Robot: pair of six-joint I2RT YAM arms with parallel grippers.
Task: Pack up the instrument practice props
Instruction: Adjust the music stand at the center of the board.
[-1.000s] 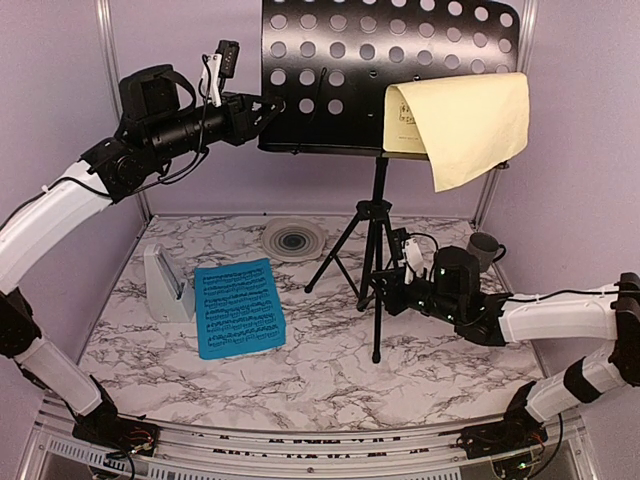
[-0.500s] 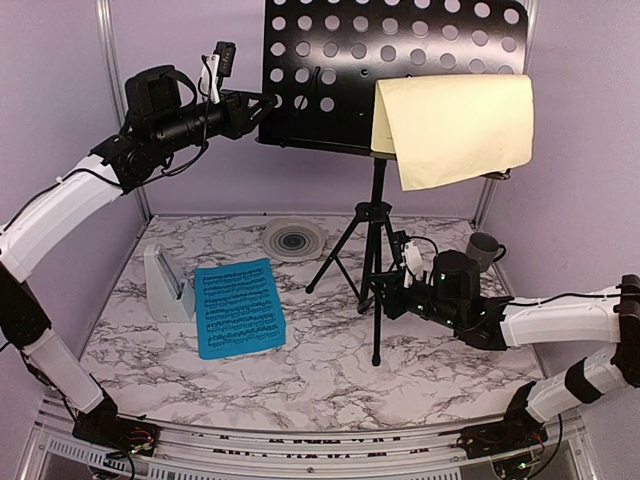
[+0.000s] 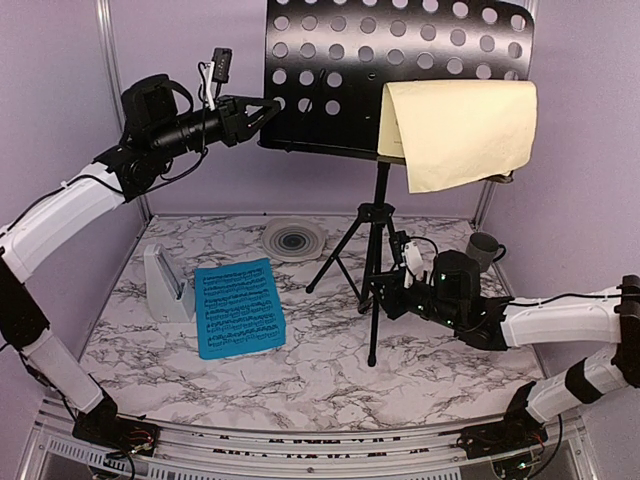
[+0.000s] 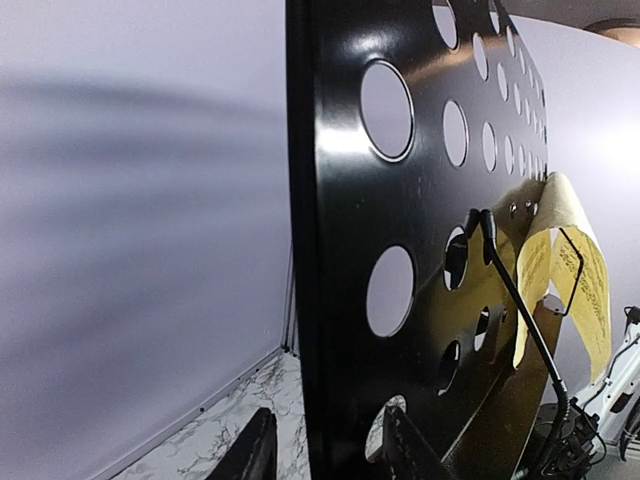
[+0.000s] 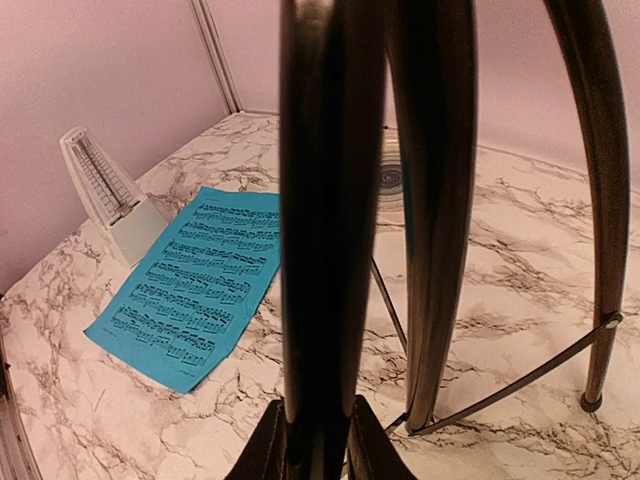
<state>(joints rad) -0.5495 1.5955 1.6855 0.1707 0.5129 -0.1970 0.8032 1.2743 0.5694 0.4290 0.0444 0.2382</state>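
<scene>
Standing mid-table, music stand (image 3: 377, 188) upright on tripod, desk high. Yellow page (image 3: 465, 130) hangs loose over desk's right end; blue page (image 3: 238, 308) flat on table (image 3: 300, 385) to left, metronome (image 3: 165, 285) just beside it. Left gripper (image 3: 262, 112) straddles desk's left edge, jaws partly apart, grip unclear. Right gripper (image 3: 385, 295) narrow, pinching lower tube. Risk: top-heavy stand tips if one arm pulls against other; tilt slides yellow page off.

no wording can be read: the blue sheet-music page (image 3: 238, 308) on the bench (image 3: 330, 370) shows only printed notes, and the yellow page (image 3: 465, 130) carries print too small to make out.
</scene>
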